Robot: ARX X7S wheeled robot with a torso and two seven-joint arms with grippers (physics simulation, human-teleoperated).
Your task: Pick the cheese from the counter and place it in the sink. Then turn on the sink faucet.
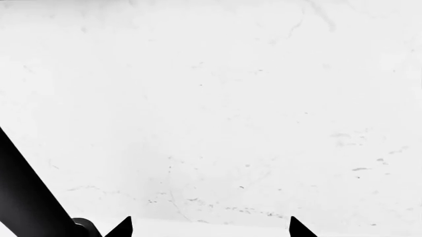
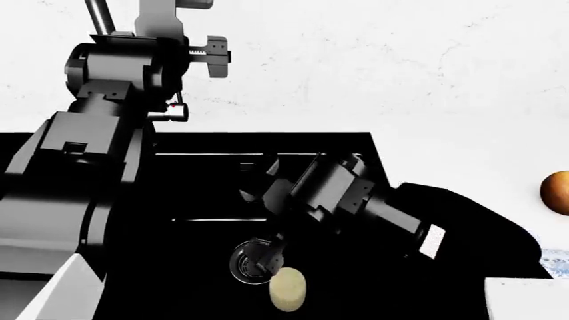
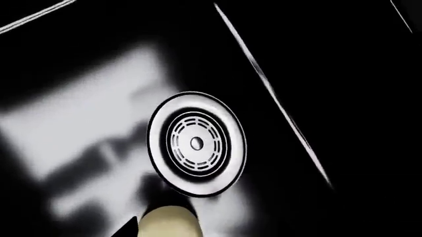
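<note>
Cheese (image 2: 288,289) is seen in the sink (image 2: 178,267) at the drain's (image 2: 247,261) 5 o'clock edge, right fingers' (image 2: 271,257) state undeterminable; left fingers (image 1: 297,229) are spread before wall (image 1: 211,98).

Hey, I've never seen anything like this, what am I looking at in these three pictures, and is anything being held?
These are simulator renders of a two-armed wheeled robot at a kitchen sink. The head view looks down from its head: the left gripper is raised by the white wall, and the right gripper reaches into the black sink. The pale cheese sits in the basin beside the round drain. An orange fruit lies on the white counter. The other two pictures come from cameras near each gripper. The left one shows wall, two open fingertips and a black bar at the lower left. The right one shows the drain and the cheese; whether it grips the cheese is unclear.
</note>
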